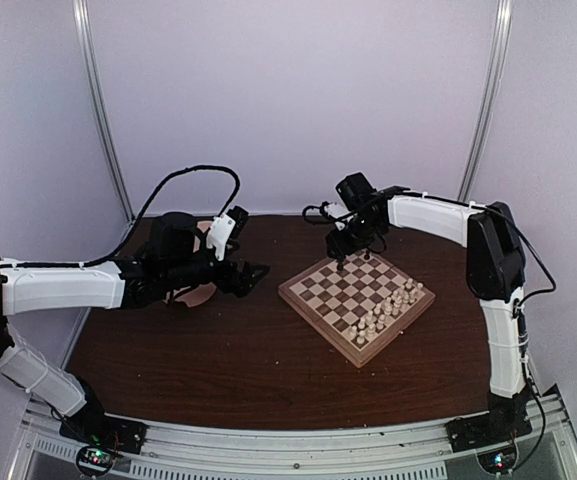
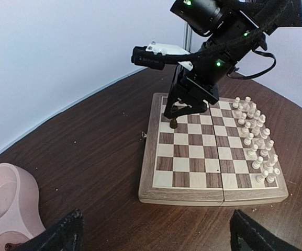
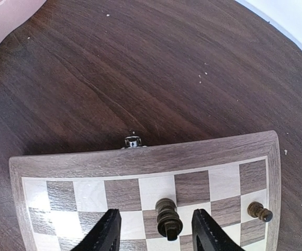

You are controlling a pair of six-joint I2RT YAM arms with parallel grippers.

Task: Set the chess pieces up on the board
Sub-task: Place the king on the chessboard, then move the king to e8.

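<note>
The board (image 1: pixel 333 292) lies right of the table's middle, at an angle. My right gripper (image 1: pixel 343 258) hovers over its far corner. In the right wrist view its fingers (image 3: pixel 107 231) stand open on either side of a dark chess piece (image 3: pixel 168 218) that stands on the board (image 3: pixel 140 158), with a gap on each side. A second dark piece (image 3: pixel 258 210) stands three squares to its right. The left wrist view shows the same dark piece (image 2: pixel 174 124) under the right gripper. My left gripper (image 2: pixel 158 232) is open and holds nothing, high over the bare table to the left of the board (image 2: pixel 151 157).
Several pale cream chessmen (image 1: pixel 388 310) fill the board's near right rows (image 2: pixel 255 141). A pink double bowl (image 2: pixel 7 204) sits left of the left gripper, under the left arm (image 1: pixel 200 293). A metal latch (image 3: pixel 133 141) sticks out from the board's edge.
</note>
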